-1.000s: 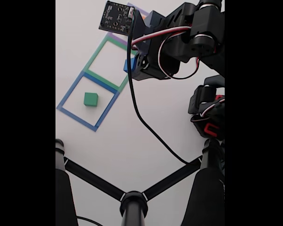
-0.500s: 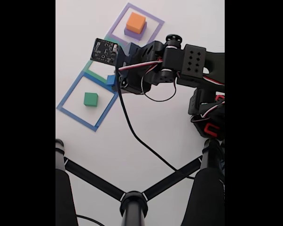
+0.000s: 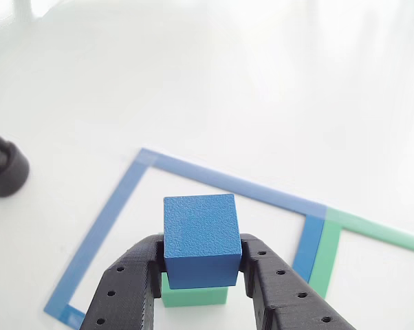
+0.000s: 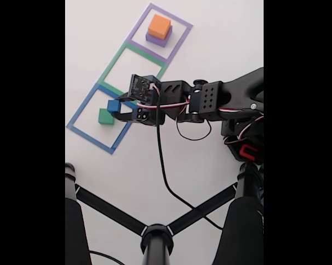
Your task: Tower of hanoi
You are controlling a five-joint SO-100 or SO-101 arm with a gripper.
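the blue cube [image 3: 200,237] sits clamped between the two fingers of the gripper [image 3: 201,275], gripped on opposite side faces so its base stays level for stacking. directly beneath it, partly hidden, lies the green block [image 3: 193,295], inside the blue tape outline [image 3: 104,230]; whether the two touch cannot be told. beyond the gripper, in the fixed view, the orange block [image 4: 159,25] rests on the purple block [image 4: 158,38], well apart. judgement: the smallest piece is being set on the green one.
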